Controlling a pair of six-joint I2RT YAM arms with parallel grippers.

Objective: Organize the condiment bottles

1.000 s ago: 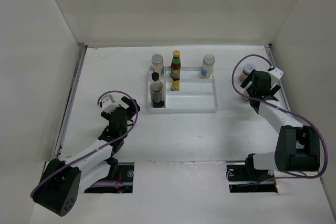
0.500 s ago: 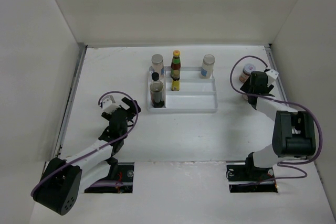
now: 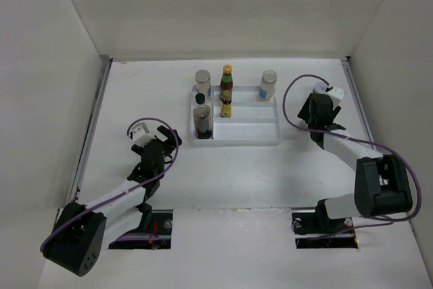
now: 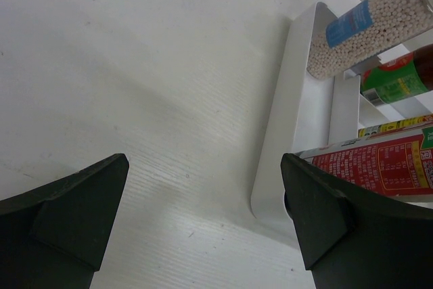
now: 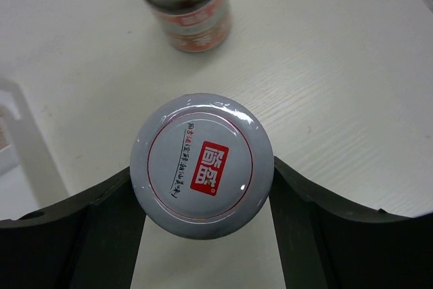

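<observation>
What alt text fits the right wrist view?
Seen from above, the right gripper clamps a grey-lidded jar, red logo on its lid, between two dark fingers. A second jar with an orange label stands apart beyond it on the white table.

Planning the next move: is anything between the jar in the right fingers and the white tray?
Nothing visible: only bare table lies between the grey-lidded jar and the white tray. The second jar stands off to one side.
</observation>
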